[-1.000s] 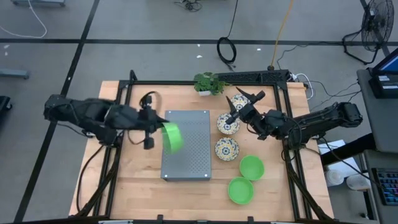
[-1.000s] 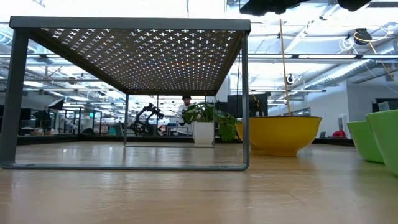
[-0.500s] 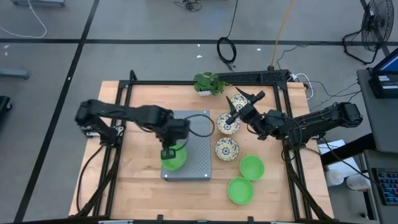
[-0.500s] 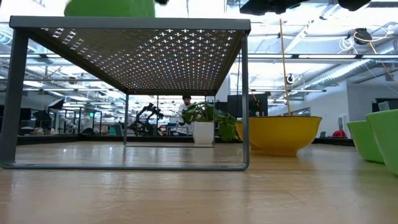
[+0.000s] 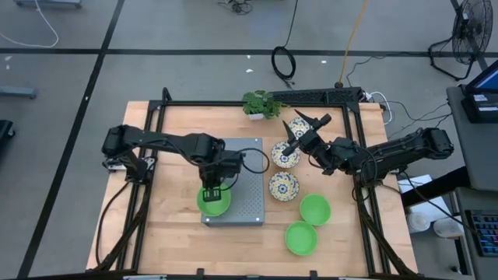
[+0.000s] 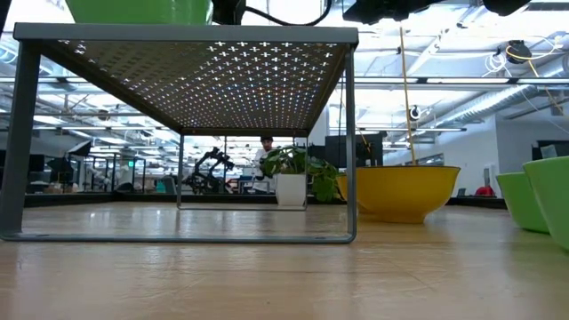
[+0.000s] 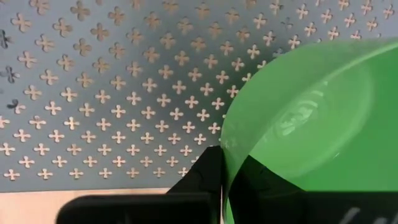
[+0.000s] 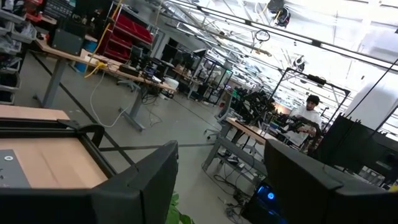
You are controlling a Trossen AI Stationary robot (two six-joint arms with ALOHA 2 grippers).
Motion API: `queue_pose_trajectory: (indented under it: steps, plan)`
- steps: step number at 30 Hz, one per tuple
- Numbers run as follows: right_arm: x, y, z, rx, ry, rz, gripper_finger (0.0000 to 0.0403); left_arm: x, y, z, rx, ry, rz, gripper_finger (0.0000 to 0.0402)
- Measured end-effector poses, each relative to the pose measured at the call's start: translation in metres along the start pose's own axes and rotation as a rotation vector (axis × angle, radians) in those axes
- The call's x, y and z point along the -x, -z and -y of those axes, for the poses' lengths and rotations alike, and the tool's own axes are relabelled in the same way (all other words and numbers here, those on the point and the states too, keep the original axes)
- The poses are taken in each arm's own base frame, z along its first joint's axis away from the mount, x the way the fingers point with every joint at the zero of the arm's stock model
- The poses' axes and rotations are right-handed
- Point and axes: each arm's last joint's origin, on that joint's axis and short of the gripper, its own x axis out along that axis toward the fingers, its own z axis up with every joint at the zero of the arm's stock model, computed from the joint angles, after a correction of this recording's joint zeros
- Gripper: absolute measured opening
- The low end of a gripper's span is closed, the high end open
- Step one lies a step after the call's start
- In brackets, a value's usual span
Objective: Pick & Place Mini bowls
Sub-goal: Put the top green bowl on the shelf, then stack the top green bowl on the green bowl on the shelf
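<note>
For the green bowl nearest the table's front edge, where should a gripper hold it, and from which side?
Probably by the rim, from above. That green bowl sits upright and open on the table, so one finger can go inside the wall and one outside. Its front side is clear of the other green bowl.

A green bowl (image 6: 140, 10) sits atop the perforated tray (image 6: 191, 36).

The left gripper (image 5: 212, 190) covers the far rim of the green bowl (image 5: 214, 201) from above. At worktop level that bowl (image 6: 140, 10) is cut off by the top edge — only its base shows. At the right edge, 2 green bowls (image 6: 536, 204) show partly. The right gripper's fingers (image 8: 134, 186) fill the foreground, tips apart.
</note>
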Motion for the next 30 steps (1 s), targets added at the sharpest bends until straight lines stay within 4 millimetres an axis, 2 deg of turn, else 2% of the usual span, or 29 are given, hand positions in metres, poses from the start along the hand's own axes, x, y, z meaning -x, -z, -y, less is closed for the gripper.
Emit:
queue_pose_trajectory:
  steps: [6, 11, 15, 21, 27, 30]
  plan:
    - [0.000, 0.000, 0.000, -0.001, 0.000, 0.000, 0.0228, -0.001, -0.001, 0.000, -0.004, 0.007, 0.013, 0.0042]
    - [0.000, 0.000, 0.000, 0.000, 0.000, 0.000, 0.0227, 0.003, 0.001, 0.001, -0.006, 0.018, 0.022, 0.0090]
    - [0.000, 0.000, 0.000, 0.000, 0.000, 0.000, 0.0228, 0.014, 0.007, 0.003, -0.028, 0.070, 0.039, 0.0130]
    - [0.000, 0.000, 0.000, 0.000, 0.000, 0.000, 0.0227, 0.061, 0.028, 0.007, -0.100, 0.073, 0.211, 0.0169]
    - [0.000, 0.000, 0.000, 0.001, 0.000, 0.000, 0.0227, 0.126, 0.070, 0.011, -0.219, -0.065, 0.621, 0.0179]
    - [0.001, 0.000, 0.000, 0.000, -0.001, -0.001, 0.0227, 0.148, 0.091, 0.012, -0.269, -0.122, 0.844, 0.0179]
